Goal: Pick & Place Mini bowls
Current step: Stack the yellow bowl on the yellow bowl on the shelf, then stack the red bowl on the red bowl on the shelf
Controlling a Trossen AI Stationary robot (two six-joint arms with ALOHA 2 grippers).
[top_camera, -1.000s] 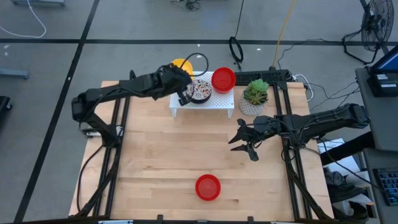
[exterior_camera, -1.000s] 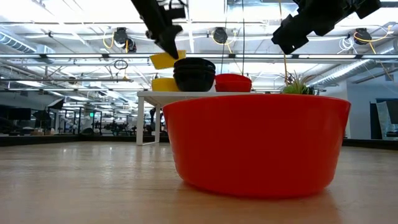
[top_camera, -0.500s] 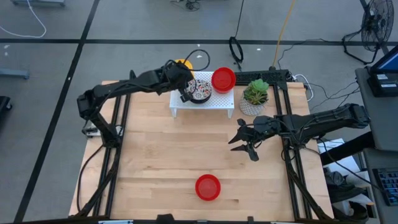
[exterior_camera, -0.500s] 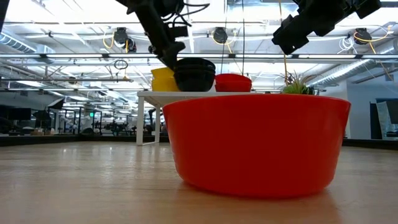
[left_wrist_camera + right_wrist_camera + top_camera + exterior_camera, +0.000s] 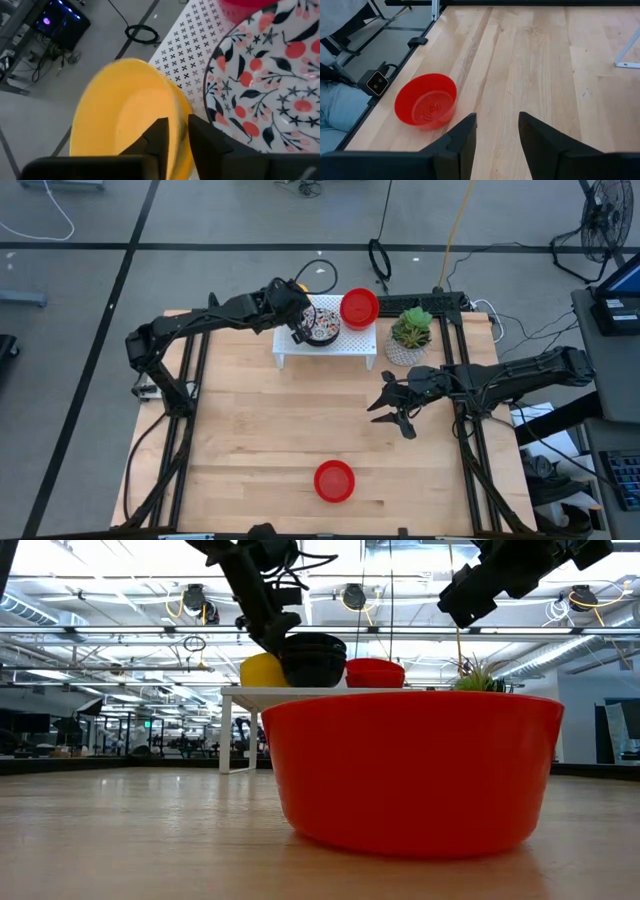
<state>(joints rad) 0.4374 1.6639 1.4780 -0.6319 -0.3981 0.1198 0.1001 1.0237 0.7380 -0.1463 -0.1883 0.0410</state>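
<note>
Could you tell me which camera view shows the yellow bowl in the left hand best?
The left wrist view: the yellow bowl fills it, rim between the left hand fingers. High view hides most of it; low view shows its side; right wrist view misses it.

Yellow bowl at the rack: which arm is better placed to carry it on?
Left. The left tool is opening on the rim of the yellow bowl at the white rack. The right tool hangs open over bare table, away from the rack.
</note>
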